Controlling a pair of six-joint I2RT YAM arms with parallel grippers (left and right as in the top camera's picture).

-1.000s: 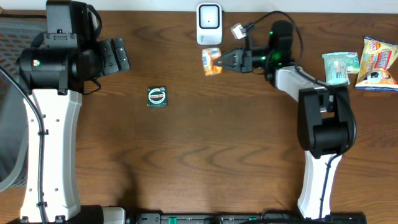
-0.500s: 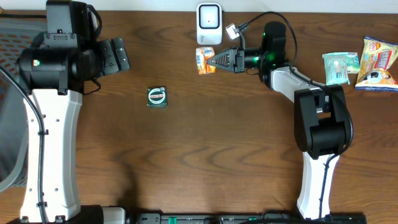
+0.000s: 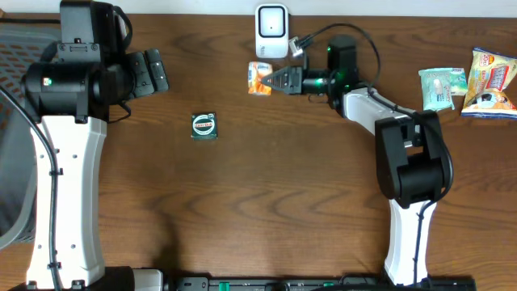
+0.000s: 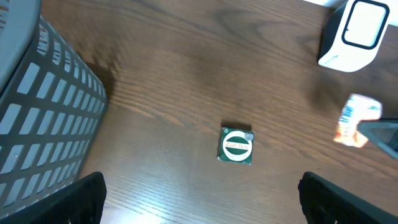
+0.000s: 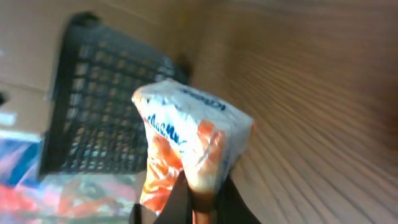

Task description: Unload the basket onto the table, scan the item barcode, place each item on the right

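Left tool (image 3: 153, 73) hangs well to the left of the white scanner (image 3: 272, 31), its fingers spread wide with nothing between them, just as a second ago. A green-and-white square packet (image 3: 204, 126) lies flat on the bench (image 3: 266, 202), below and left of the scanner, where it was before. The orange-and-white sachet (image 3: 259, 78) is now just below the scanner's left corner. A second ago it was roughly under the middle, so it has shifted a little leftward. Right tool (image 3: 273, 80), reaching in from the scanner's right, pinches the sachet by one edge. In the right wrist view the wrapper is crinkled and blurred, white with blue lettering above and orange below. Far right of the scanner lie a pale green pack (image 3: 443, 87) and a yellow bag (image 3: 491, 81).
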